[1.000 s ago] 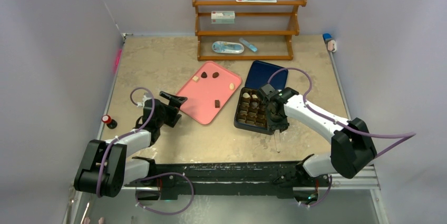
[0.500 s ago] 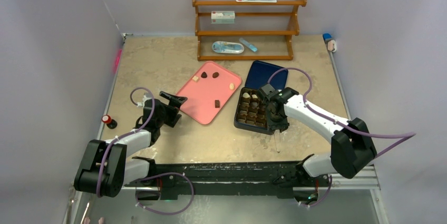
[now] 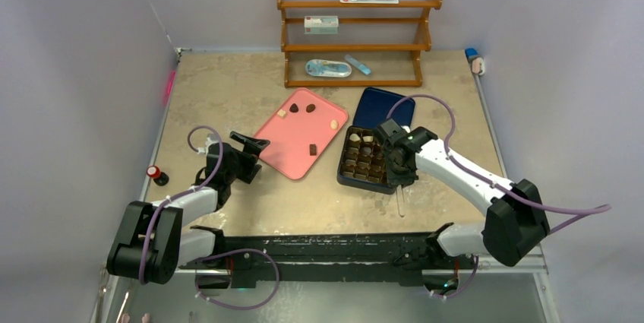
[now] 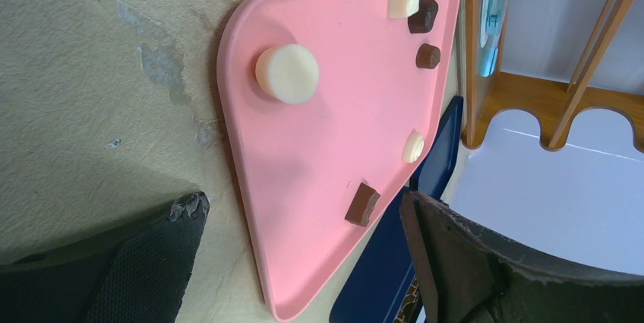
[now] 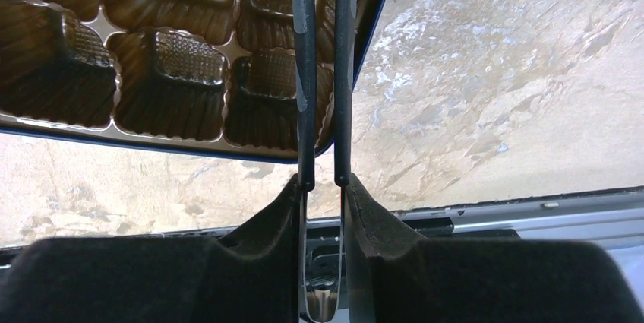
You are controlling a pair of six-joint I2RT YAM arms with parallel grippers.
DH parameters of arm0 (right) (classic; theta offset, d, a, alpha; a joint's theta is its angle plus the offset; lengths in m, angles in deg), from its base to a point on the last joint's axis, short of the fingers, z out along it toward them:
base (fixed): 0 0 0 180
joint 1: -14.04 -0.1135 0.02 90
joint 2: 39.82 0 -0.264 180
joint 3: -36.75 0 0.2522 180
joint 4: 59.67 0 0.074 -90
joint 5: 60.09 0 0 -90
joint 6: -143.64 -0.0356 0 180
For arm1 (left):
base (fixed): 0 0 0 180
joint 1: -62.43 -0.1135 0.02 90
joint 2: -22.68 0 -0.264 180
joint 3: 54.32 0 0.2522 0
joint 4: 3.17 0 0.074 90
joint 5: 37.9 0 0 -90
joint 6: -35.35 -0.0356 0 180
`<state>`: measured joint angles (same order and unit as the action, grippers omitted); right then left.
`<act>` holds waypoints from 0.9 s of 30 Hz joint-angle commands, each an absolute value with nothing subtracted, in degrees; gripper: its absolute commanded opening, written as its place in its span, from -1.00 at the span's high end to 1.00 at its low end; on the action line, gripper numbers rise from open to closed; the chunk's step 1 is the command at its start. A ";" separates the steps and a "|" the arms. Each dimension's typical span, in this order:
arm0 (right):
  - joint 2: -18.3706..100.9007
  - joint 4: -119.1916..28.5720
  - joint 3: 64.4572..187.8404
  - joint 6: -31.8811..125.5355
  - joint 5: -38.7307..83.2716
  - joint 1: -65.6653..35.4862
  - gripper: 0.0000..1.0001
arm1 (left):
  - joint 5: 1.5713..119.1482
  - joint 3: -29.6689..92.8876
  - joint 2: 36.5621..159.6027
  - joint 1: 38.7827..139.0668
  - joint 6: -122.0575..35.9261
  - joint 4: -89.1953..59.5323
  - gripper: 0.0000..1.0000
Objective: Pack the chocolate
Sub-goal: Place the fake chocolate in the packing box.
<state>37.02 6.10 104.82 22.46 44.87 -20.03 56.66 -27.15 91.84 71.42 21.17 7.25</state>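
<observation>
Several small chocolate pieces lie on the pink tray: a cream square, two dark ones, a cream one and a dark square. The left wrist view shows them too, plus a round cream piece. The dark gridded box holds several pieces. My left gripper is open and empty at the tray's left corner. My right gripper is shut on metal tweezers over the box's near right cells, which look empty. The tweezer tips are out of view.
The blue lid lies behind the box. A wooden shelf with small items stands at the back. A red-capped bottle sits at the left edge. A pink marker lies by the left wall.
My right arm has shifted slightly, its elbow moving right and the gripper staying almost in place over the box. The left arm and the chocolates have not moved.
</observation>
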 commanded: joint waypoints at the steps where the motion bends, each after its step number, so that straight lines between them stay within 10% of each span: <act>1: 34.83 6.66 108.00 24.08 46.49 -19.80 0.56 | 56.30 -27.37 93.18 70.97 20.13 2.14 -0.99; 27: 64.58 3.46 142.66 32.45 35.51 -24.89 0.55 | 55.03 -26.79 93.45 70.95 20.98 2.82 -0.99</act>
<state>61.31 2.74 136.05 30.86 37.09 -24.31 56.57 -27.02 92.02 71.42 21.30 7.36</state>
